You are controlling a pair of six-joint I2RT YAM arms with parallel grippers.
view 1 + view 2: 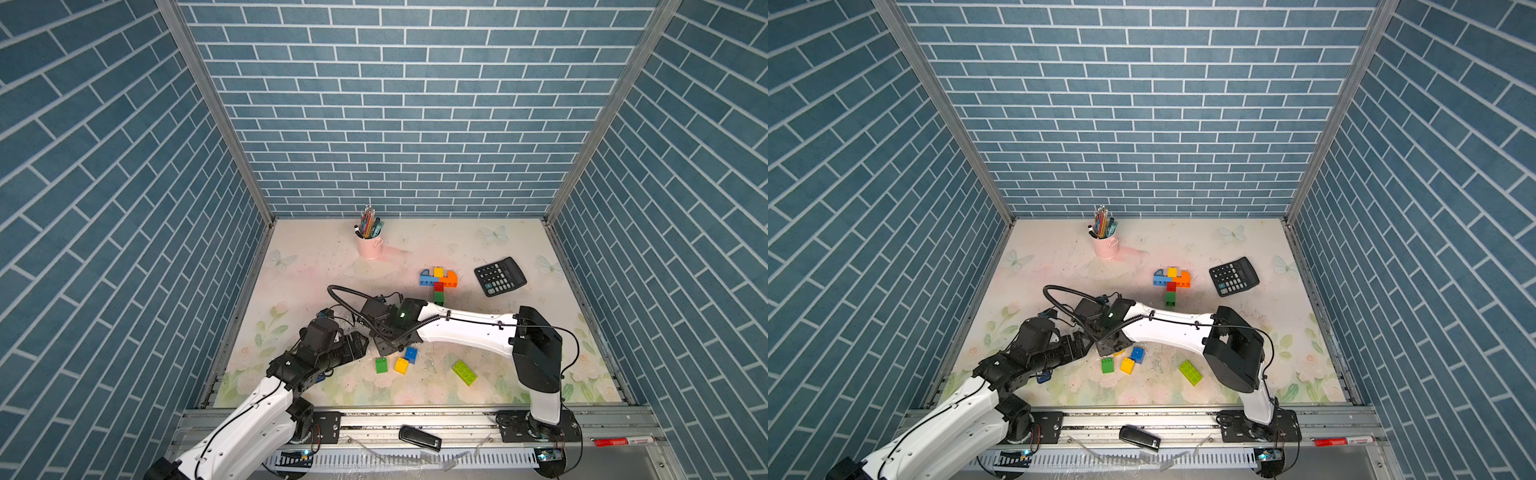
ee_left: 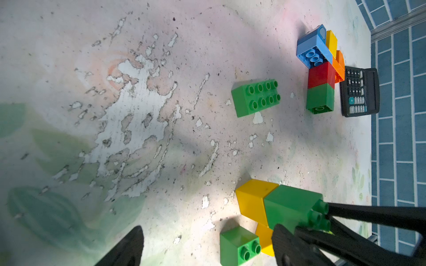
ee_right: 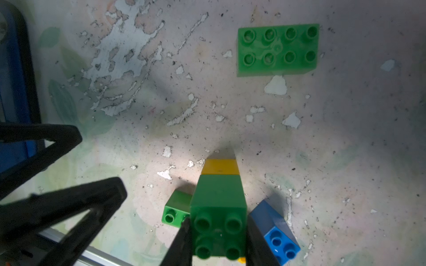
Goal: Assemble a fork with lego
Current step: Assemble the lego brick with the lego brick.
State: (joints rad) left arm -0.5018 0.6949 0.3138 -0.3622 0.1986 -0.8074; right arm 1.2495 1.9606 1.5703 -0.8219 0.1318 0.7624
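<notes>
Jaws of the left gripper (image 3: 92, 165) stand wide and empty just beside the right gripper (image 3: 217, 232), probably waiting to steady a join. The right gripper is clamped on a green brick (image 3: 217, 195) with a yellow brick (image 3: 220, 166) joined below it, likely more handle. A loose green square (image 1: 381, 365), yellow square (image 1: 401, 365) and blue square (image 1: 411, 354) lie close under that hand. A lime oblong brick (image 1: 464, 372) sits further right. The partly built fork (image 1: 439, 284) lies well beyond both hands.
</notes>
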